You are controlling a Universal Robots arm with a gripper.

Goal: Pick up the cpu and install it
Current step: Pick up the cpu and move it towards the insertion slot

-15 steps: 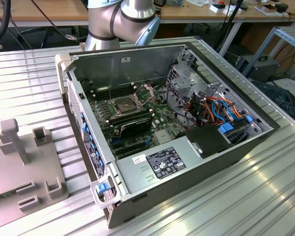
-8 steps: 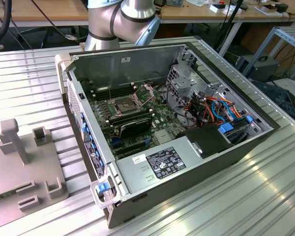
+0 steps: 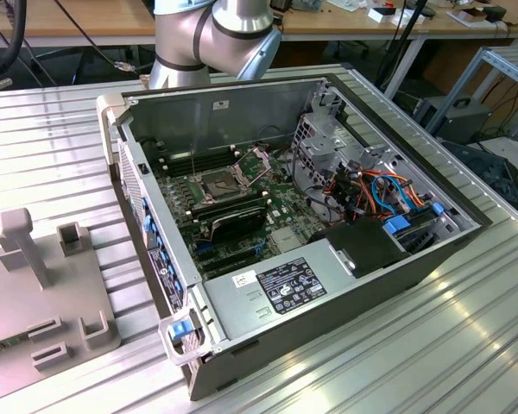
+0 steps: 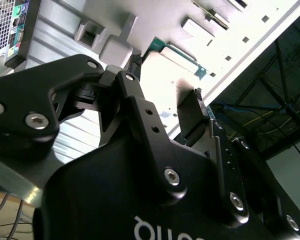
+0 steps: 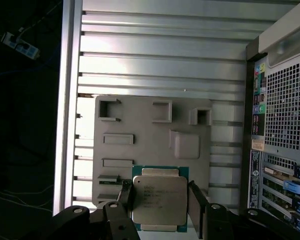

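Observation:
The cpu (image 5: pixel 159 200), a silver-topped square chip with a green rim, is held in my gripper well above a grey fixture plate (image 5: pixel 145 130). In the first wrist view my gripper (image 5: pixel 160 197) is closed on it, one black finger (image 5: pixel 126 192) at each side edge. In the second wrist view the gripper (image 4: pixel 162 92) holds the cpu between its fingertips. In the exterior view the arm (image 3: pixel 216 34) rises behind an open computer case (image 3: pixel 328 285), where the dark socket (image 3: pixel 227 184) on the motherboard has its metal frame flipped up.
The plate (image 3: pixel 52 293) lies at the exterior view's left on a ribbed aluminium table (image 3: pixel 466 345) and carries raised holders and slots. The case's rear panel (image 5: pixel 285 115) stands close beside the plate. Cables and a drive bay (image 3: pixel 380 198) crowd the case's right half.

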